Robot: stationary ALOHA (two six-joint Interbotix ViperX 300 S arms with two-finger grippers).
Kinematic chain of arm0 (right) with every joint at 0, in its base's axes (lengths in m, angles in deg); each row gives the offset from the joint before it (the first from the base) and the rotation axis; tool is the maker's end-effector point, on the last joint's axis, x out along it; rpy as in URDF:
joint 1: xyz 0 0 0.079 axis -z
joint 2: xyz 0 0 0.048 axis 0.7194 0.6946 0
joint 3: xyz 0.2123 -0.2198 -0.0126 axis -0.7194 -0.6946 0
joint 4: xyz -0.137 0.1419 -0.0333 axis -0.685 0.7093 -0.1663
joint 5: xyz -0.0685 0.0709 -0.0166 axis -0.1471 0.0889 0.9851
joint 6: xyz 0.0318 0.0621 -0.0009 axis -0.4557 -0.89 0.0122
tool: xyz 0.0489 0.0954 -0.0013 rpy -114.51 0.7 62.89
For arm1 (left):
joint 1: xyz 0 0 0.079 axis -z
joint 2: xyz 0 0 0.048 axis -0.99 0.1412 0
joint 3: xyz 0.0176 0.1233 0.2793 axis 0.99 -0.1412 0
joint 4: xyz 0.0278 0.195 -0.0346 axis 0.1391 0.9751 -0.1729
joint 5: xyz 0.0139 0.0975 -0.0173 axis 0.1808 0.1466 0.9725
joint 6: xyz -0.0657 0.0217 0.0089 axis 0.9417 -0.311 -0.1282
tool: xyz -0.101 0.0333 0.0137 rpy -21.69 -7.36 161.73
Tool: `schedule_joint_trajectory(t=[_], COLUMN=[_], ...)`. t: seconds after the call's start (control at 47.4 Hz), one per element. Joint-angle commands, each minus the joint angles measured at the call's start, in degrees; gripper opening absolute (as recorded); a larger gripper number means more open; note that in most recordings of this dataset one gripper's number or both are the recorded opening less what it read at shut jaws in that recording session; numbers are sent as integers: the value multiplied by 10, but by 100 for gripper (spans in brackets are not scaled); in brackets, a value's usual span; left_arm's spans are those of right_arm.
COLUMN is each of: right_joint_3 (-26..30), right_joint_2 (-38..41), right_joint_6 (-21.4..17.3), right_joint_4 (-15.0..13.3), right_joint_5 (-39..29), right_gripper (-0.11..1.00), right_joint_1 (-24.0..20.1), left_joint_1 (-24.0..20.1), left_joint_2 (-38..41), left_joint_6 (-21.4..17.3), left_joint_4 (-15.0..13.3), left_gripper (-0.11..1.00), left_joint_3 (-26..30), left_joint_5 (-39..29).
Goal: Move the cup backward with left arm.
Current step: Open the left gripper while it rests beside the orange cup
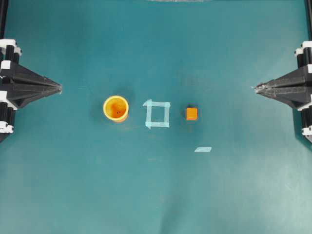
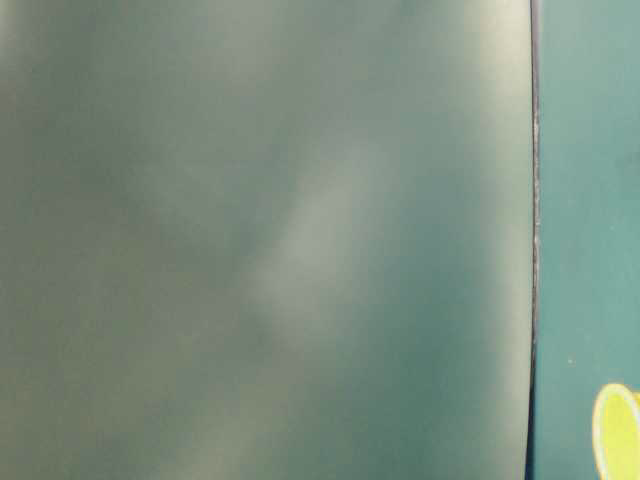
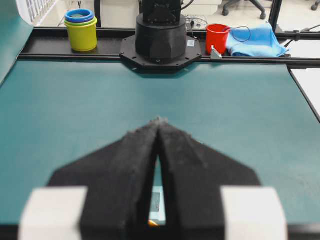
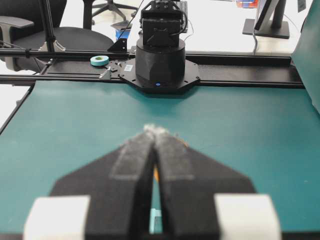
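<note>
Left gripper fills the wrist view, fingers pressed together, holding nothing, parked at the counter edge. The cup stands upright, well apart, untouched, beside a tape square.

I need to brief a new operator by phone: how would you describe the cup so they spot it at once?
On the teal table, find the pale tape square near the middle. In the overhead view the cup stands just left of it, toward the left gripper. It is round and yellow-rimmed, bigger than the small orange cube right of the square.
</note>
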Motion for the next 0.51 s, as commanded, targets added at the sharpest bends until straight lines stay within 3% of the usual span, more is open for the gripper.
schedule_joint_trajectory(t=[0.0,0.19,0.485], right_joint_3=[12,23,24], right_joint_2=[5,15,16], right_joint_6=[3,4,4], right_joint_4=[0,-6,-8], right_joint_5=[1,-34,-36], right_gripper=[-1,0,0], right_joint_1=[1,1,1], left_joint_1=[11,11,11], left_joint_2=[2,1,19], left_joint_6=[-4,4,5], left_joint_4=[1,1,1], left_gripper=[-1,0,0], left_joint_3=[6,5,2], left_joint_5=[-10,-28,-32])
